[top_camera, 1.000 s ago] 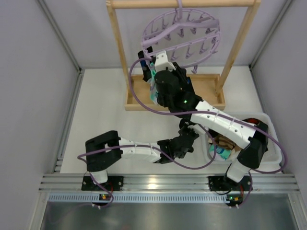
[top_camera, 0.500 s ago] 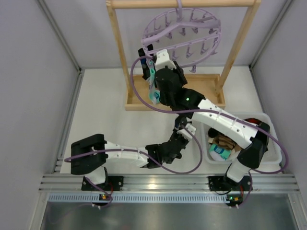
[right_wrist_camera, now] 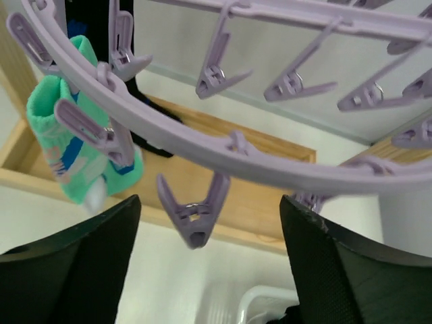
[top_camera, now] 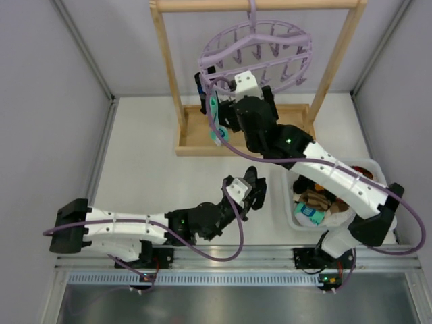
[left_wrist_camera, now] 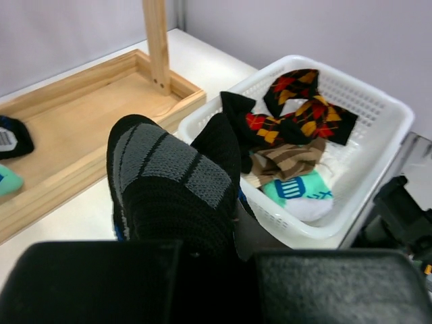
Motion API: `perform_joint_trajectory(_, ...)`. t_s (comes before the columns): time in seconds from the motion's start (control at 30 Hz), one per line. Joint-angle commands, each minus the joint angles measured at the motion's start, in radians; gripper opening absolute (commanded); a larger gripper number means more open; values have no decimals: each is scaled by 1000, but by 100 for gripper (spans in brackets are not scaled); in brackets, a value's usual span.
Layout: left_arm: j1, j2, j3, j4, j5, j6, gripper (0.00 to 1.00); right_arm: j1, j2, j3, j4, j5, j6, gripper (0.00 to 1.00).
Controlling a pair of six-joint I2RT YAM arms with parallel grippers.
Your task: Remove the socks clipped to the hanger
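- Gripping a black-grey sock point(left_wrist_camera: 169, 182), left tool point(top_camera: 250, 187) sits clear of the hanger point(right_wrist_camera: 270, 160), probably carrying it off.
- Right tool point(right_wrist_camera: 209, 270), spread wide below the hanger, has likely just let go of its clipped teal sock point(right_wrist_camera: 64, 145).

Wooden rack point(top_camera: 169, 67) at the table's point(top_camera: 142, 155) far end; white basket point(left_wrist_camera: 378, 101) holding a brown striped sock point(left_wrist_camera: 290, 158)

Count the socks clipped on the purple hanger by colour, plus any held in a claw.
Teal sock on the hanger: 1
Black sock on the hanger: 1
Black and grey sock in the left claw: 1
Total: 3
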Motion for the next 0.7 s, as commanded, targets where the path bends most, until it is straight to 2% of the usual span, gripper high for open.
perform_joint_trajectory(0.0, 0, -40, -5, -21, 116, -29, 0, -10, -163, -34, -98, -101, 117, 82)
perform_joint_trajectory(0.07, 1, -31, 12, -33, 139, -28, 0, -10, -233, -55, -128, -168, 136, 89)
perform_joint_trajectory(0.27, 29, 81, 168, -120, 254, -46, 0, -10, -393, -97, -265, -254, 191, 97)
perform_joint_trajectory(0.53, 121, 356, 504, -292, 536, -57, 0, -10, -585, -134, -322, -129, 217, 99)
perform_joint_trajectory(0.67, 157, 537, 772, -405, 683, -36, 0, -10, -608, -105, -358, -58, 208, 99)
